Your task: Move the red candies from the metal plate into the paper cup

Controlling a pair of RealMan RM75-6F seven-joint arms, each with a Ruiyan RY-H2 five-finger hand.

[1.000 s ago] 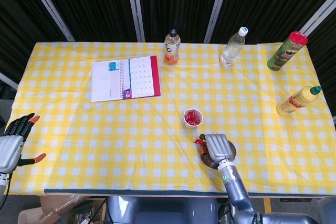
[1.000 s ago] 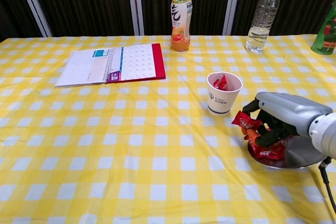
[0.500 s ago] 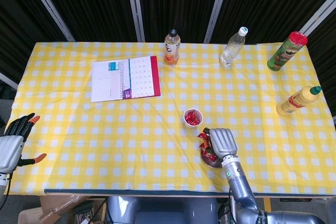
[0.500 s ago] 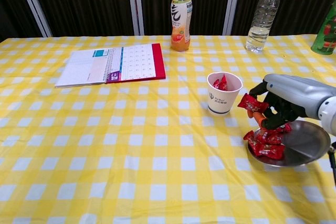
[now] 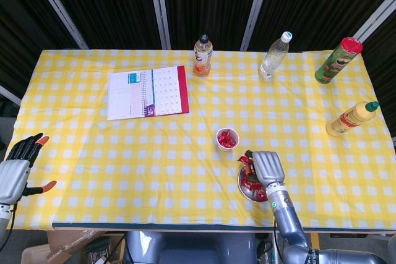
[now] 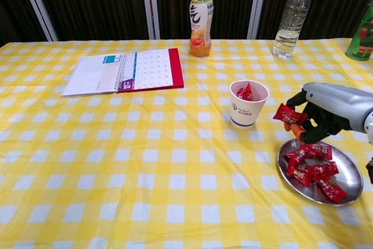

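Observation:
A white paper cup stands mid-table with red candies inside. To its right lies a round metal plate holding several red wrapped candies. My right hand hovers above the plate's far-left rim, pinching one red candy below cup-rim height, a short way right of the cup. My left hand hangs off the table's left edge, fingers apart, holding nothing.
A spiral calendar lies at back left. An orange drink bottle and a clear water bottle stand at the back. A green can and a yellow squeeze bottle stand at the right side.
My right hand has lifted off the plate with a red candy, rising and shifting right; the candies left on the plate are now uncovered. The left hand has stayed put.

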